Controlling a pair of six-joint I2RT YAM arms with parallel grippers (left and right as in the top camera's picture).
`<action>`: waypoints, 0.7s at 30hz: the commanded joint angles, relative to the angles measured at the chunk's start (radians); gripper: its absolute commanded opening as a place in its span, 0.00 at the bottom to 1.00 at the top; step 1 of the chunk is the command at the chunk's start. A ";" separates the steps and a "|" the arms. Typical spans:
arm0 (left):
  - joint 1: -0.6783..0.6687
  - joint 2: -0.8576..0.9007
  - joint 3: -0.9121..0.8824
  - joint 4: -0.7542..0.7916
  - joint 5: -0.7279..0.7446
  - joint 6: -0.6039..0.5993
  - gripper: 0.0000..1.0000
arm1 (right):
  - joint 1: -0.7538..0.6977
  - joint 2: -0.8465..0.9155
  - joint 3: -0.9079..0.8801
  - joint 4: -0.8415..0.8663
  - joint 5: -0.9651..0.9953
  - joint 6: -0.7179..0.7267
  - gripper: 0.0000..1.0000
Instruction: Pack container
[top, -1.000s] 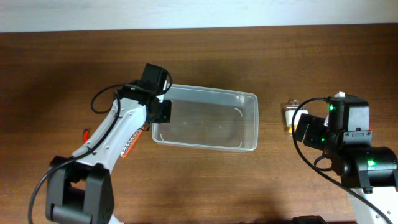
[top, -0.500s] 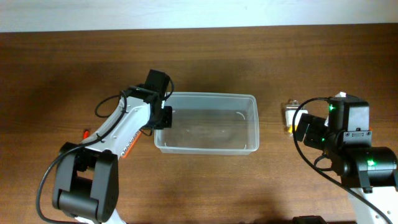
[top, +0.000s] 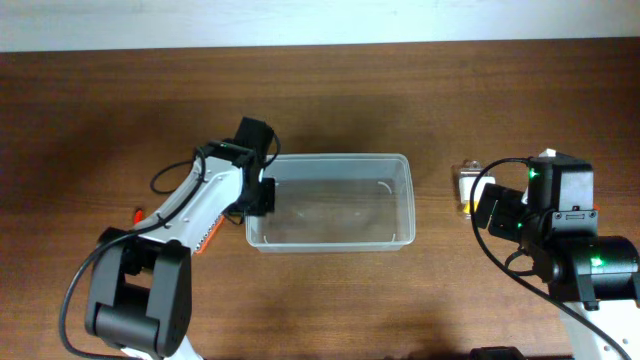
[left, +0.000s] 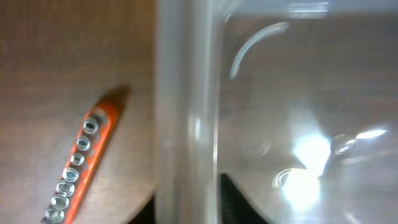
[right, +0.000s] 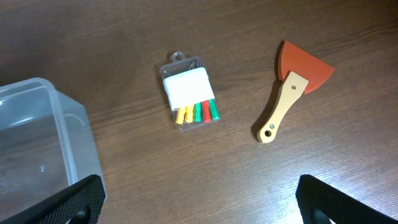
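The container (top: 330, 240) is a clear, lidless plastic tub in the middle of the table, with nothing visible inside. My left gripper (top: 262, 192) is opening around its left wall. In the left wrist view the wall (left: 186, 93) runs between the two dark fingers (left: 186, 202). My right gripper (right: 199, 208) is wide open and empty, hovering over bare table right of the tub's corner (right: 37, 130). A clear case of coloured bits (right: 188, 99) and a scraper (right: 292, 87) with a red blade and a wooden handle lie ahead of it.
An orange socket rail (left: 79, 168) lies left of the tub, partly under the left arm in the overhead view (top: 206, 237). A small red object (top: 137, 214) lies further left. The bit case (top: 465, 185) sits between the tub and the right arm (top: 560, 220).
My left gripper has turned the tub and drawn it toward the front, so it now lies square to the table edge. The right arm has not moved.
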 joint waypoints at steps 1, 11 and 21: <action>0.002 0.021 -0.016 -0.002 -0.039 0.005 0.36 | 0.004 -0.005 0.019 0.002 0.021 0.003 0.99; 0.002 0.020 -0.006 0.002 -0.039 0.005 0.43 | 0.004 -0.005 0.018 0.002 0.021 0.000 0.99; 0.002 0.013 0.102 -0.030 -0.040 0.035 0.44 | 0.004 -0.005 0.019 0.000 0.021 0.000 0.99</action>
